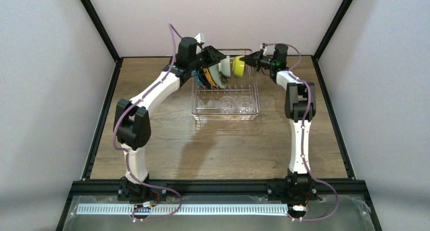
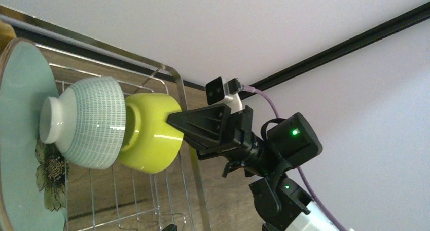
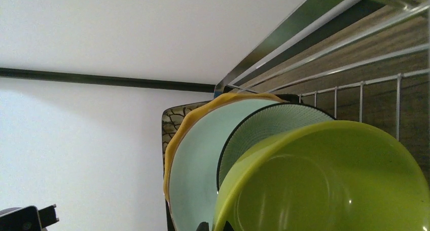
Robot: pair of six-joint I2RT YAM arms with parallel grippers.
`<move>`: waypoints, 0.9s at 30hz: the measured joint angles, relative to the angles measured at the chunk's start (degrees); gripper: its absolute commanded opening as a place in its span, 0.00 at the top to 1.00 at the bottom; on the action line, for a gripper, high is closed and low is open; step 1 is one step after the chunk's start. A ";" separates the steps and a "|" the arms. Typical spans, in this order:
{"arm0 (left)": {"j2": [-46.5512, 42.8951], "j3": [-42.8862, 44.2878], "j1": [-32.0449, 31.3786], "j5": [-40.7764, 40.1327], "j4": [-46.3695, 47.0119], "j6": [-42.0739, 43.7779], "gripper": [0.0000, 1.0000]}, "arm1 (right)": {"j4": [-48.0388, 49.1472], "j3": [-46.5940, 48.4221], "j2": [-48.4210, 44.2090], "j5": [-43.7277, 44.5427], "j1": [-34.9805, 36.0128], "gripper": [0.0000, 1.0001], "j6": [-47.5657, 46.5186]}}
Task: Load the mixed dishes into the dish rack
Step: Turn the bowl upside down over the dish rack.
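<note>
Over the back middle of the silver wire dish rack (image 1: 223,117), my left gripper (image 1: 212,55) hung above the standing plates, jaws spread wide with nothing between them. In the rack the dishes stood on edge in a row: a thin orange plate (image 3: 172,150), then a pale green round plate (image 2: 20,114), then a small mint bowl with a fine white grid pattern (image 2: 94,122) tipped against it. Nested against that bowl was the small glossy yellow-green bowl (image 2: 152,140), at the rack's far right. My right gripper (image 2: 175,120) had its jaws pinched nearly together on the bowl's rim.

As I judged it, this was the placing step. The bowl needed to sit down on the grid and lean on the mint bowl before I let go. A slow release seemed wise, since a tilted bowl might roll.

The rack's far right corner rail ran close by my right fingers and could have caught them on the way out. Two clear glass cups (image 1: 236,105) stood at the rack's near end, well apart from this work.
</note>
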 measured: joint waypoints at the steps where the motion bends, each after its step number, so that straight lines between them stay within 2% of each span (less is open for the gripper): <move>1: 0.13 0.42 0.02 0.00 0.00 -0.04 0.04 | 0.00 1.03 0.70 -0.07 0.00 0.99 0.15; 11: 2.03 2.32 0.20 0.00 -0.17 -0.42 0.04 | -1.86 4.76 2.12 -0.42 0.00 0.99 -0.59; 16: 2.23 3.10 0.22 -0.02 -0.66 -0.42 0.04 | -4.46 4.81 2.34 -0.39 0.00 0.94 -2.62; 19: 2.23 3.48 0.22 -0.02 -0.76 -0.42 0.04 | -6.67 5.22 2.89 -0.28 0.00 0.89 -4.04; 24: 2.23 3.52 0.22 -0.07 -0.98 -0.42 0.04 | -8.98 5.86 2.95 -0.22 0.04 0.76 -5.86; 27: 2.23 3.52 0.22 -0.11 -1.07 -0.39 0.04 | -9.75 6.36 2.95 -0.15 0.07 0.60 -6.71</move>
